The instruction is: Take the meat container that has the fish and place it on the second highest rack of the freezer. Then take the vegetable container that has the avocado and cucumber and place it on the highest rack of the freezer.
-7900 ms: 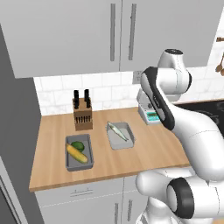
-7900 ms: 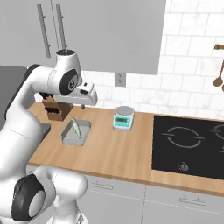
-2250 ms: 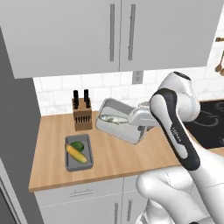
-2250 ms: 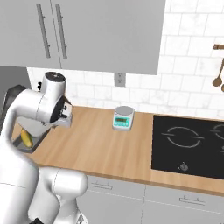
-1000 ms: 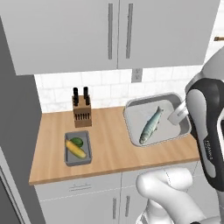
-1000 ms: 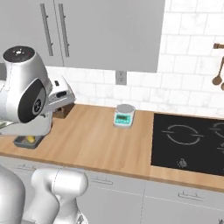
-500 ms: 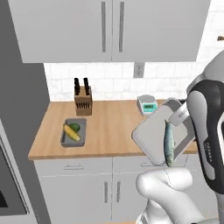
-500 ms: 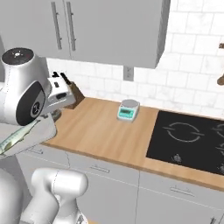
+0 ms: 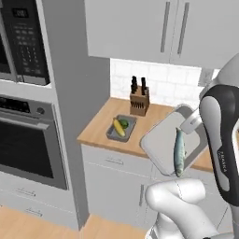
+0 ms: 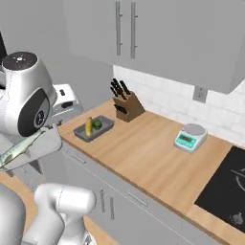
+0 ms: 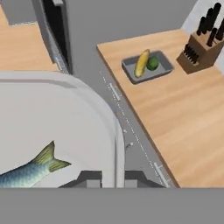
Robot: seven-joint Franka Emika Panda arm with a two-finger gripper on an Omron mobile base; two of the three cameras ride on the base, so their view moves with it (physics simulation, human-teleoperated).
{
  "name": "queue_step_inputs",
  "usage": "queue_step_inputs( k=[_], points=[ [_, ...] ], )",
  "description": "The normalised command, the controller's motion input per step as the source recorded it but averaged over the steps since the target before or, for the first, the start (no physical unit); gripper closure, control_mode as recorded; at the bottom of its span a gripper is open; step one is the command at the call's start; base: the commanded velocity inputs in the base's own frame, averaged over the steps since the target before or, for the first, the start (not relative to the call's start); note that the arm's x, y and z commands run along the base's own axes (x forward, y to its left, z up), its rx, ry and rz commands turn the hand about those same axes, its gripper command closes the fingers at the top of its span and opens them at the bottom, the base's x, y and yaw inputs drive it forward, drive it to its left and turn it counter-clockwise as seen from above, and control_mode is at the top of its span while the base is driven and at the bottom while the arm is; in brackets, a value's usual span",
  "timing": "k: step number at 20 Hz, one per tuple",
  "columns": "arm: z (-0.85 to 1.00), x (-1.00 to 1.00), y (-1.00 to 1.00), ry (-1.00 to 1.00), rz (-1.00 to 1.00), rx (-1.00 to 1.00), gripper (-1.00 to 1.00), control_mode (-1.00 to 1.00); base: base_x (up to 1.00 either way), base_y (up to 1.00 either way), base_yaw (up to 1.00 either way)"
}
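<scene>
Holding: your gripper [image 11: 113,181] is clamped on the meat container's [image 9: 161,142] rim, tray held roughly level off the counter [image 9: 95,130] edge.
Fish [image 9: 179,150]: inside it.
Vegetable container [image 9: 120,128]: near counter's left edge.

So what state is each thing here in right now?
Fish tray: lifted off the counter, roughly level, rim pinched by the shut fingers.
Fish: lying in the tray.
Vegetable tray: flat on the counter, holding cucumber and avocado.
Oven: door closed.
</scene>
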Motion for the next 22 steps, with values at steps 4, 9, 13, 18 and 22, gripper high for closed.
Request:
queue_step_inputs(
  k=[4, 9, 13, 18, 22],
  points=[
    [0.0, 0.0, 0.0, 0.0, 0.0, 0.0, 1.0, 1.0, 0.0, 0.04, 0.69],
    [0.0, 0.0, 0.0, 0.0, 0.0, 0.0, 1.0, 1.0, 0.0, 0.27, 0.58],
    [0.0, 0.0, 0.0, 0.0, 0.0, 0.0, 1.0, 1.0, 0.06, 0.49, 0.29],
    [0.0, 0.0, 0.0, 0.0, 0.0, 0.0, 1.0, 1.0, 0.04, 0.83, 0.37],
    [0.0, 0.0, 0.0, 0.0, 0.0, 0.0, 1.0, 1.0, 0.12, 0.93, 0.46]
  ],
)
